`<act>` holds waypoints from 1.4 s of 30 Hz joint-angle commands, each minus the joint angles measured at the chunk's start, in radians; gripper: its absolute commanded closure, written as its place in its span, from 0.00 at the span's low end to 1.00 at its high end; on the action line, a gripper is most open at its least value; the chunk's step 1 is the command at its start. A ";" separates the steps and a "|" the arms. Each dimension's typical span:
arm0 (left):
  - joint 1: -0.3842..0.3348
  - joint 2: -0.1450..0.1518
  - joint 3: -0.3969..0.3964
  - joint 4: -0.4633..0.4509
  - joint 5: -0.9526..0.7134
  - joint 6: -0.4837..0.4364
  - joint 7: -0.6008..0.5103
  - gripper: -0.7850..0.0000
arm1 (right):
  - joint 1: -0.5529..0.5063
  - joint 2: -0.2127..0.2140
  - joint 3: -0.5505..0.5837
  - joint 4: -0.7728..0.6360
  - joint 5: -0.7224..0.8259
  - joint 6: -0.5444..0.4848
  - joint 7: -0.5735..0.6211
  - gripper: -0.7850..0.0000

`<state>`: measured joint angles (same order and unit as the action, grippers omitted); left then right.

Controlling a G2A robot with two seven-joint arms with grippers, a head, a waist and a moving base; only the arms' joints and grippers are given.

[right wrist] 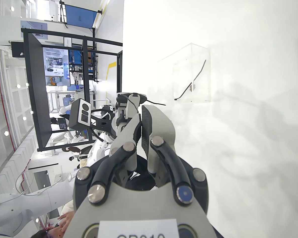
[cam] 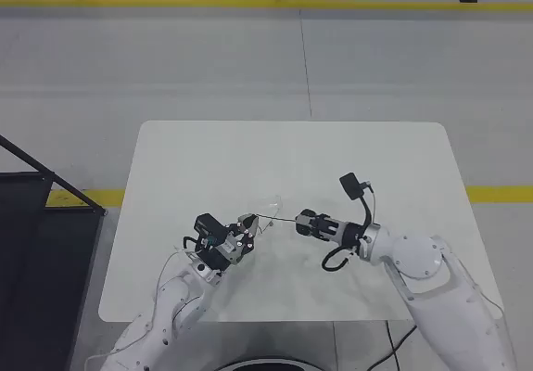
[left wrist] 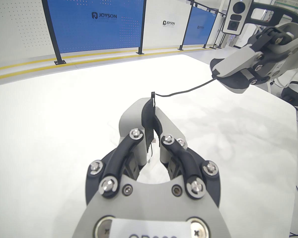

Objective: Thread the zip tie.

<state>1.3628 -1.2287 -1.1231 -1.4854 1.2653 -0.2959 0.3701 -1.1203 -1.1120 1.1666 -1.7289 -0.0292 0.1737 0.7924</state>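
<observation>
The left end effector [left wrist: 153,110] is pressed together on the zip tie [left wrist: 186,90], pinching the strap just below its head [left wrist: 153,94], which pokes up past the fingertips [left wrist: 146,115]. A loose bit of strap dangles down between the fingers behind the pinch. From the head, the thin strand arcs through open air to the right end effector [left wrist: 218,75]. That one is clamped too, gripping the strand at its very tip. Both are held up off the table [left wrist: 64,125], close together, with the tie slack and bowed between them.

Here's the danger as I read it. Whether the strand has actually gone through the head's slot is too small to tell. If it is only resting at the mouth, any pull from the right side could flick it off, and the threading fails. The right grip is on a sliver of plastic at the fingertips, so a tug could let it slide free. The left pinch sits near the head, so a sideways drag may twist the head and spoil the slot's angle. A hard pull once the slack runs out might yank the tie from the left fingers altogether. Out beyond, a clear box [right wrist: 201,48] sits on the table with a spare tie [right wrist: 197,74] inside, and a wide swing could knock it.
</observation>
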 commanded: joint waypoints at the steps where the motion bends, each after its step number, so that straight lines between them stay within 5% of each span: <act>1: 0.000 0.000 0.000 0.000 0.000 0.000 0.000 1.00 | -0.001 0.001 0.001 -0.002 -0.001 0.003 0.003 1.00; 42: 0.000 0.000 0.000 0.000 0.000 0.000 0.000 1.00 | -0.002 0.000 -0.009 -0.005 0.007 -0.006 0.002 1.00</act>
<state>1.3628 -1.2287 -1.1231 -1.4854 1.2653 -0.2959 0.3701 -1.1226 -1.1120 1.1576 -1.7351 -0.0226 0.1667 0.7943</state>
